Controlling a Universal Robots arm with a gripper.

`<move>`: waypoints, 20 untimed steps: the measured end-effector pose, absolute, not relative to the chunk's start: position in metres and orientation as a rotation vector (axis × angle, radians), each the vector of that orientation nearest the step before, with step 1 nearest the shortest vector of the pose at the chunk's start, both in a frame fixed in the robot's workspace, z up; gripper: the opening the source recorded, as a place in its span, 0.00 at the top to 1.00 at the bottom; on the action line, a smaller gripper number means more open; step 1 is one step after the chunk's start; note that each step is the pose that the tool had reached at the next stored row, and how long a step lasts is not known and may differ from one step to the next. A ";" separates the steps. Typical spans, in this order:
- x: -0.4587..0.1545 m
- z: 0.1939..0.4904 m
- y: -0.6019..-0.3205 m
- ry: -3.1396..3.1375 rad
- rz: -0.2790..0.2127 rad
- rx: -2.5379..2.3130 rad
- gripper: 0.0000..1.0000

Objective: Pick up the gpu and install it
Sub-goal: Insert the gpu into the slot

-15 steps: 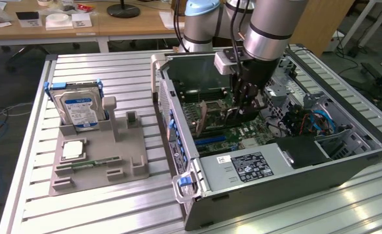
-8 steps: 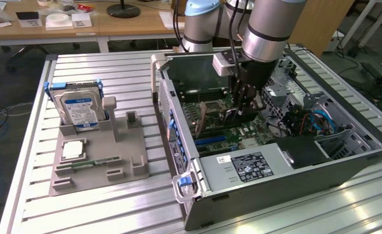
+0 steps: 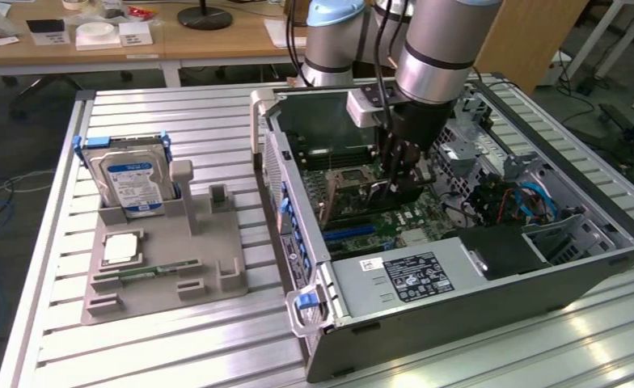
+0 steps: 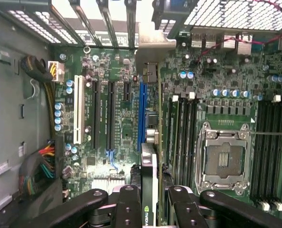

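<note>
The gpu (image 4: 150,164) shows edge-on in the wrist view: a thin dark card with a black cooler, and a pale metal bracket (image 4: 151,54) at its far end by the case's rear slots. My gripper (image 4: 153,195) is shut on it, one black finger on each side. The card stands upright over the motherboard (image 4: 117,123), right beside the long blue slot (image 4: 141,111); whether it sits in a slot I cannot tell. In the exterior view my gripper (image 3: 401,182) reaches down inside the open computer case (image 3: 576,267), above the motherboard.
A grey fixture (image 3: 161,267) on the exterior view's left holds a silver hard drive (image 3: 133,182), a green memory stick (image 3: 145,275) and a square chip (image 3: 120,248). Inside the case are the power supply (image 3: 403,279), cables (image 3: 533,202) and the processor socket (image 4: 224,159).
</note>
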State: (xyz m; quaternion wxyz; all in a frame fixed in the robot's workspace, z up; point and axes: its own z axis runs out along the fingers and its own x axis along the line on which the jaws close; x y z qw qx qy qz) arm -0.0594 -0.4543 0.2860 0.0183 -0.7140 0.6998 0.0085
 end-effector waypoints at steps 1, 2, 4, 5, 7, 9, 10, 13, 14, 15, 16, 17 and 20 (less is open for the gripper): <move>-0.061 0.286 -0.454 2.173 0.026 -2.217 0.73; -0.062 0.285 -0.454 2.173 0.025 -2.217 0.73; -0.064 0.283 -0.454 2.172 0.024 -2.216 0.73; -0.064 0.282 -0.454 2.172 0.023 -2.216 0.73; -0.065 0.280 -0.454 2.171 0.022 -2.215 0.73; -0.065 0.280 -0.454 2.171 0.021 -2.216 0.73; -0.065 0.280 -0.454 2.171 0.021 -2.216 0.73; -0.065 0.280 -0.456 2.171 0.021 -2.215 0.73; -0.066 0.280 -0.456 2.171 0.021 -2.215 0.73; -0.066 0.280 -0.456 2.171 0.022 -2.215 0.73; -0.066 0.280 -0.456 2.171 0.021 -2.215 0.73; -0.067 0.280 -0.456 2.171 0.021 -2.215 0.73; -0.070 0.279 -0.457 2.171 0.021 -2.215 0.73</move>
